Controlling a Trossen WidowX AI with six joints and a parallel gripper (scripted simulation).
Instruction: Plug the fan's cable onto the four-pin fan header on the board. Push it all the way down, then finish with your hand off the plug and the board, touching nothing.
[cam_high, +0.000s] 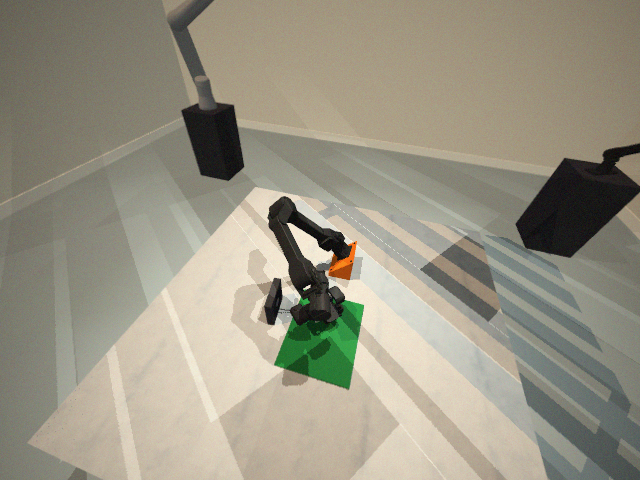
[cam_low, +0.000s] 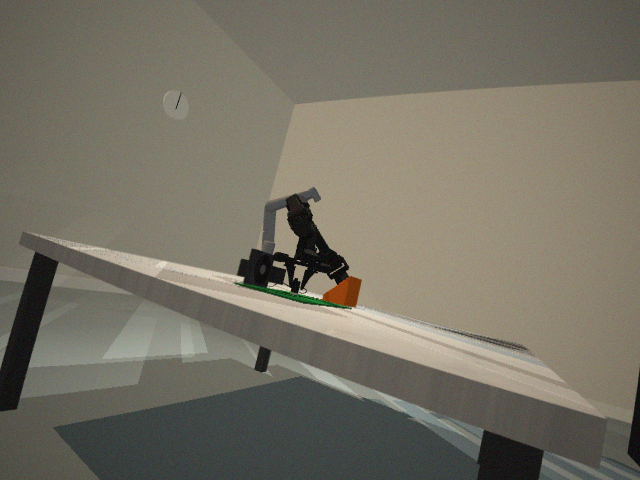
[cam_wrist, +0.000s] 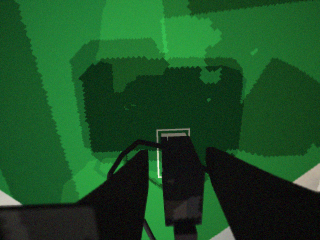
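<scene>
The green board (cam_high: 336, 364) (cam_low: 315, 300) (cam_wrist: 135, 22) lies flat on the table. The cable's black plug (cam_low: 295, 285) (cam_wrist: 182, 175) stands upright at the header (cam_wrist: 173, 135), whose pale end shows just past the plug inside a white outline. Whether the plug is all the way down cannot be told. My gripper (cam_low: 298, 283) (cam_wrist: 177, 155) is open around the plug, with a gap on each side in the wrist view. The thin black cable (cam_wrist: 137, 142) loops beside the left finger. The black fan (cam_high: 272, 302) (cam_low: 262, 269) stands upright beside the board.
An orange wedge (cam_high: 343, 268) (cam_low: 343, 293) stands near the board's edge by the arm's base. The pale table (cam_high: 180, 392) (cam_low: 361, 341) carries them all. Two black pedestals (cam_high: 213, 144) (cam_high: 571, 211) with other arms stand beyond the table.
</scene>
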